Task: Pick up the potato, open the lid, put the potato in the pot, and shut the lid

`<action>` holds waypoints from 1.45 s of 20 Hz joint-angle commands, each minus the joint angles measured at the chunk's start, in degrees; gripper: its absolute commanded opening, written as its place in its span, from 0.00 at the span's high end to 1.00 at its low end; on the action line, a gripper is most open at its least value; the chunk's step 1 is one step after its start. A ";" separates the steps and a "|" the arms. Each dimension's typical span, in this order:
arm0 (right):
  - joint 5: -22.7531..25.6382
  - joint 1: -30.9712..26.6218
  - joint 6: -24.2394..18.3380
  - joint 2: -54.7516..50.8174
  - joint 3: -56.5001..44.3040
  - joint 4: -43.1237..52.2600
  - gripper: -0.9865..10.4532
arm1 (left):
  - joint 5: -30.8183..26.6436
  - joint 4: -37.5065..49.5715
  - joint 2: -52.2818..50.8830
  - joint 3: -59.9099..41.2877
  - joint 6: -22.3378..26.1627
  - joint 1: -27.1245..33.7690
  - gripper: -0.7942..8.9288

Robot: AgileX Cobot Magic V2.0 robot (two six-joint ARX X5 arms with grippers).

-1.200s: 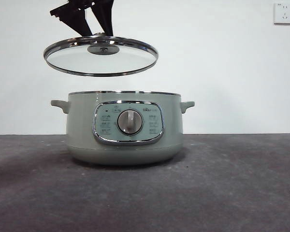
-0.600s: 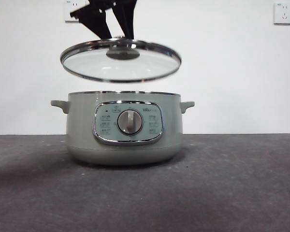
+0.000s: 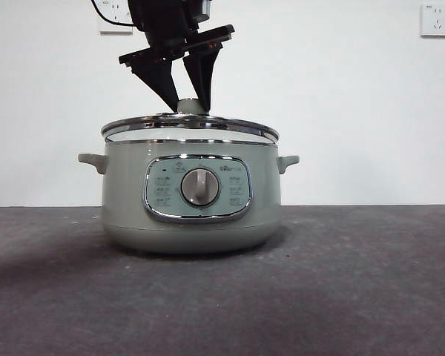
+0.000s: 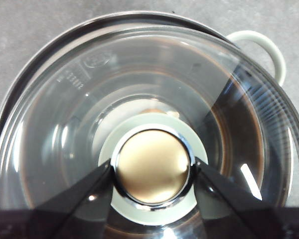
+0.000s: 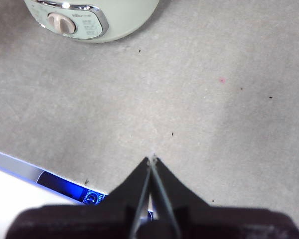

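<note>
Glass and chrome fill the left wrist view: the lid [image 4: 139,99] sits over the pot [image 3: 191,194], and the left gripper [image 4: 152,174] has its two dark fingers [image 4: 84,196] pressed against opposite sides of the knob [image 4: 152,167], clamping it. From the front, that gripper [image 3: 189,100] comes down from the top edge, its upper part cut off, and the lid's rim [image 3: 190,126] lies on or just above the pot's chrome edge; whether it is fully seated cannot be told. Reflections and the knob hide most of the pot's inside, so the potato cannot be made out with certainty. One ear handle [image 4: 261,50] shows past the lid's rim.

Off to the side, the right gripper [image 5: 152,160] hangs over bare grey tabletop [image 5: 214,114] with its fingers closed together on nothing, the pot's control panel [image 5: 70,20] partly cut off at that picture's edge.
</note>
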 commanded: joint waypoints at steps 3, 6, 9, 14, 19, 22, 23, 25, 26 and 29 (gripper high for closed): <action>0.26 0.07 0.42 -0.04 -0.50 -1.42 0.92 | -1.05 -0.46 2.73 0.22 0.31 -0.37 0.93; 0.26 0.07 0.42 -0.04 -0.50 -1.42 0.92 | -1.05 0.31 3.30 0.22 0.44 -0.31 0.93; 0.26 0.07 0.42 -0.04 -0.50 -1.42 0.92 | -1.03 2.16 3.45 0.22 0.96 -0.22 0.93; 0.24 0.07 0.42 -0.04 -0.50 -1.42 0.92 | -0.98 3.82 3.48 0.22 0.96 -0.13 0.93; 0.24 0.07 0.42 -0.04 -0.50 -1.42 0.92 | -1.01 3.87 3.19 0.24 0.04 0.02 0.65; 0.26 0.07 0.39 -0.04 -0.50 -1.42 0.92 | -1.97 4.96 1.44 0.33 -0.31 0.00 0.40; 0.26 0.07 0.37 -0.04 -0.50 -1.42 0.92 | -1.95 5.66 0.20 0.33 -0.28 0.02 0.40; 0.26 0.07 0.37 -0.02 -0.50 -1.42 0.92 | -1.95 6.23 -2.27 0.33 -0.20 0.02 0.40; 0.26 0.07 0.39 -0.02 -0.50 -1.42 0.92 | -1.92 6.21 -3.37 0.33 -0.13 0.02 0.40; 0.28 0.07 0.42 0.09 -0.50 -1.42 0.92 | -2.01 5.11 -7.43 0.33 1.73 0.07 0.40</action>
